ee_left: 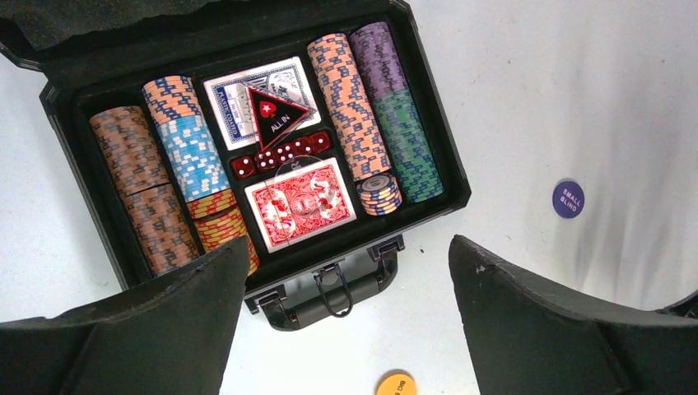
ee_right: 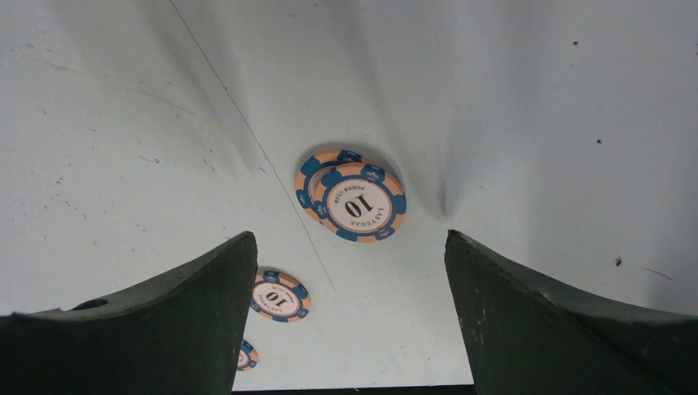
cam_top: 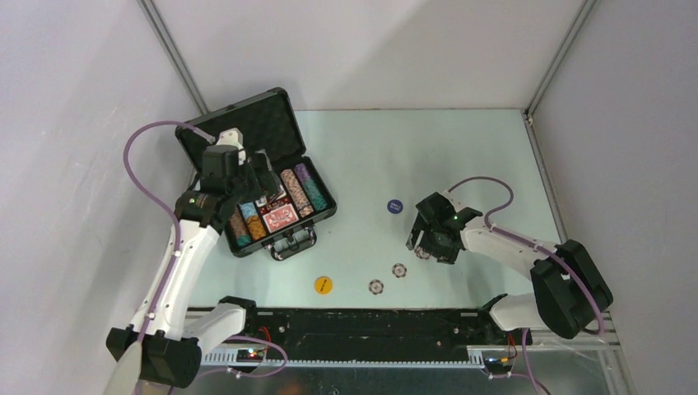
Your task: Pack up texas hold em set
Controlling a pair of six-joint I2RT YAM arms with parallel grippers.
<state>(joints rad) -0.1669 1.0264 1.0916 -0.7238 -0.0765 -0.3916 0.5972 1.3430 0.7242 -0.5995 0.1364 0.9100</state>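
Showing the black hard-shell briefcase (cam_top: 267, 123) open at the far left of the pale table (cam_top: 461, 156), foam-lined lid tilted back, handle on the near side. Striped chip rows (ee_left: 350, 103) fill its side channels; between them lie a blue deck (ee_left: 233, 103), red dice (ee_left: 280, 154) and a red deck (ee_left: 300, 206), topped by a black triangular marker (ee_left: 276, 111) and a clear round disc (ee_left: 300, 174). The left gripper (ee_left: 347, 247) hovers over the case, jaws spread wide and empty. The right gripper (ee_right: 350, 239), jaws likewise spread and empty, hangs above two overlapping chips (ee_right: 360, 202) at the right; loose chips (cam_top: 399, 270) lie nearer, a yellow disc (cam_top: 323, 285) to their left, a blue disc (cam_top: 394, 206) farther off.
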